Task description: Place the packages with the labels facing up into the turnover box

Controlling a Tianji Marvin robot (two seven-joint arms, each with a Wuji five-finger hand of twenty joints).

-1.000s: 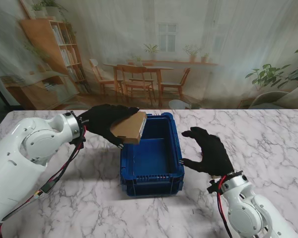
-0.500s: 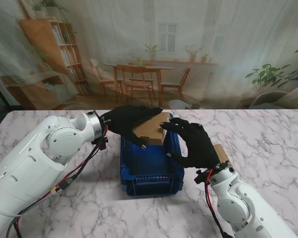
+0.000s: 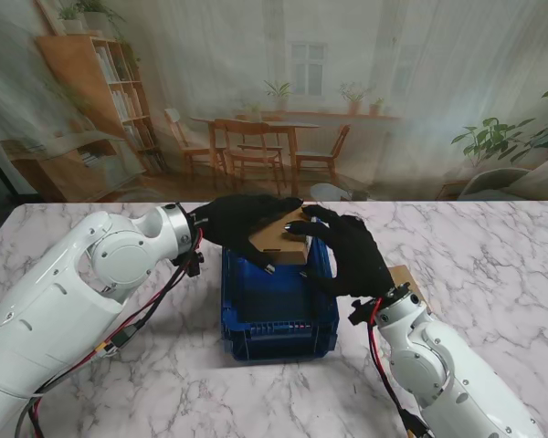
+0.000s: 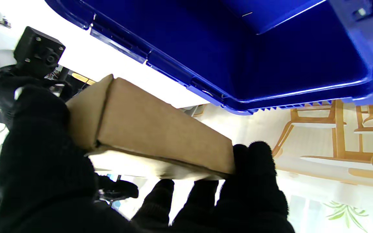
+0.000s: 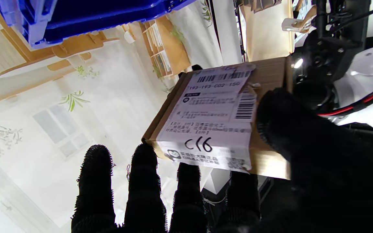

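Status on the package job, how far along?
Done: nothing; the turnover box looks empty. In hand: left hand holds the cardboard package over the box, right hand gripping it too; label visible. Left: release it label-up, then the second package behind the right wrist.

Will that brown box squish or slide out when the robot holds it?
Probably not squish: the box keeps straight edges and flat cardboard sides under the left hand, so it looks stiff. It may be fairly light, since fingers alone hold it over the crate. The paper label looks smoother, so possibly a bit slippery there.
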